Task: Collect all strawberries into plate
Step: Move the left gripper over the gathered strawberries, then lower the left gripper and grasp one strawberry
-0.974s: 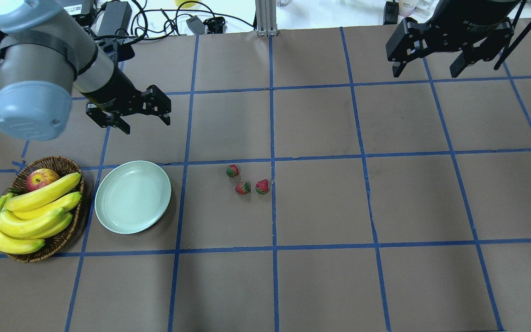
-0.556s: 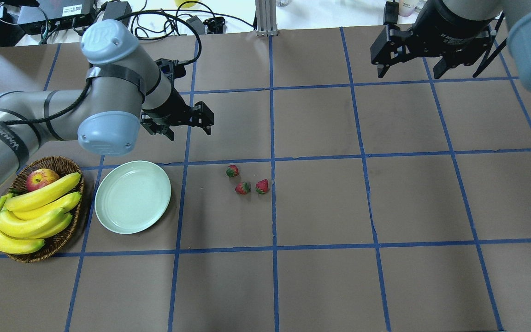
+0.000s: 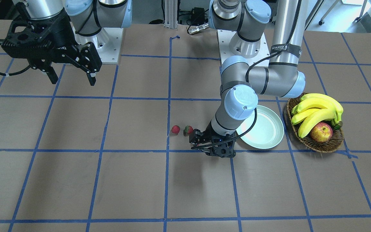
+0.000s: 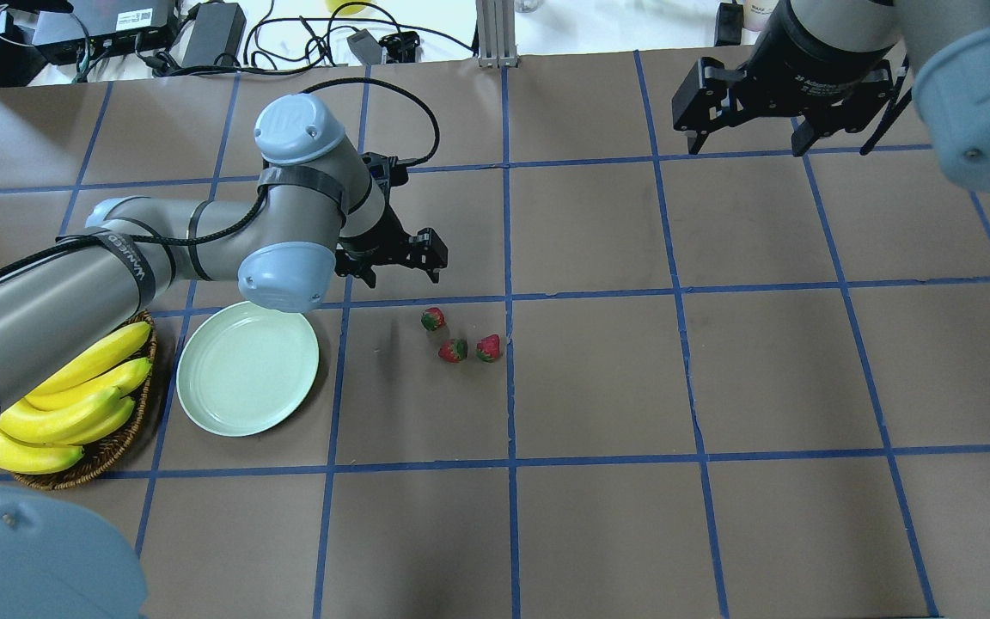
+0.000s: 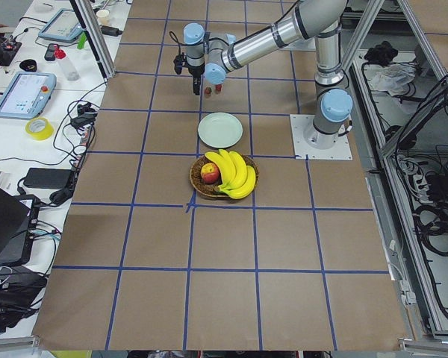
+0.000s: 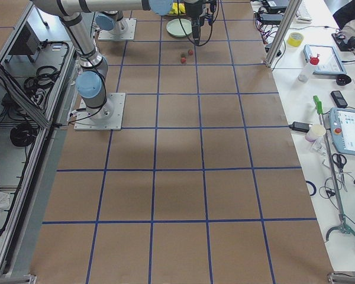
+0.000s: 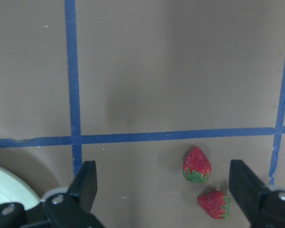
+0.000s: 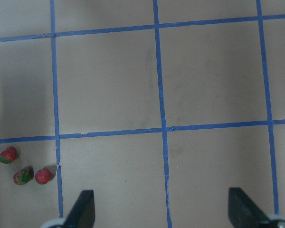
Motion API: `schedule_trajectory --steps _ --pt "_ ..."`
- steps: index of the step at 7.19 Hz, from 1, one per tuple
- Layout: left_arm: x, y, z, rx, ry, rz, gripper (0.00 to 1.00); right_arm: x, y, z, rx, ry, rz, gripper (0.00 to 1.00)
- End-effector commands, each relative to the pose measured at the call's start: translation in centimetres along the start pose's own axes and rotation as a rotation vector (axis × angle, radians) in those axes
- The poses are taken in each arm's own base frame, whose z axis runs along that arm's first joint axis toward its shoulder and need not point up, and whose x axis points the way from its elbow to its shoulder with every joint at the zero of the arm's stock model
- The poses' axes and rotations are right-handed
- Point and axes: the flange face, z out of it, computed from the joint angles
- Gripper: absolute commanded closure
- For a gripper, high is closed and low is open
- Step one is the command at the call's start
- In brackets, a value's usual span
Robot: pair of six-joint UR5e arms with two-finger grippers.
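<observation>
Since a second ago the left tool has swung rightward, from beyond the plate to a spot just short of the fruit. The right tool has drifted slightly leftward, and nothing lying on the desk has shifted.

At far left we see one wicker basket with one bunch of bananas and one apple. Beside it, not touching, sits the one plate, with nothing in it.

Next comes the left tool, jaws wide apart and holding nothing. It hovers over the blue tape line past the plate's far right rim.

The three strawberries lie in a loose triangle on the desk, well apart from the plate and none touching the tool. In the overhead view the nearest one sits just below the tool's right finger. Its long axis runs away from the robot, tip outward and green cap toward us. The middle berry lies crosswise, cap to the right. The third berry's direction we cannot quite make out, as it is too small.

At far right the right tool hangs high over the desk, jaws also spread wide and holding nothing.
</observation>
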Motion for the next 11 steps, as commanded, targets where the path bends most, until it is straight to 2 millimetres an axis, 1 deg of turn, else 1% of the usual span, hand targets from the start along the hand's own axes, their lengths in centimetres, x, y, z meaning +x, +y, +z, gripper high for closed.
schedule_trajectory --steps 1,3,4,5,6,7,9,10,11 --pt "0.3 0.9 2.4 -0.043 0.0 0.005 0.0 0.1 0.0 -0.1 0.001 0.001 -0.001 0.0" --pt "0.3 1.1 2.7 -0.053 0.005 0.009 0.01 0.0 -0.1 0.0 0.001 -0.003 0.001 0.0" --pt "0.2 1.5 3.1 -0.065 0.004 0.008 0.08 0.1 -0.1 0.0 0.002 -0.003 0.002 0.0" --pt "0.2 1.6 3.2 -0.067 0.005 0.007 0.1 0.1 -0.1 0.1 -0.001 -0.001 0.001 0.0" --pt "0.2 1.6 3.3 -0.07 0.005 0.007 0.1 0.1 -0.1 0.1 -0.001 0.0 -0.001 0.0" --pt "0.6 1.6 3.5 -0.074 0.026 0.01 0.13 0.1 -0.1 -0.1 0.001 -0.001 0.001 0.0" --pt "1.0 1.8 3.5 -0.078 0.03 0.014 0.13 0.2 -0.1 0.0 -0.007 0.001 0.003 0.0" --pt "0.9 1.9 3.7 -0.083 0.029 0.02 0.36 0.2 0.0 -0.1 -0.007 0.0 0.003 0.0" --pt "0.9 1.9 3.7 -0.082 0.029 0.032 0.78 0.2 0.0 -0.1 -0.007 -0.004 0.003 0.0"
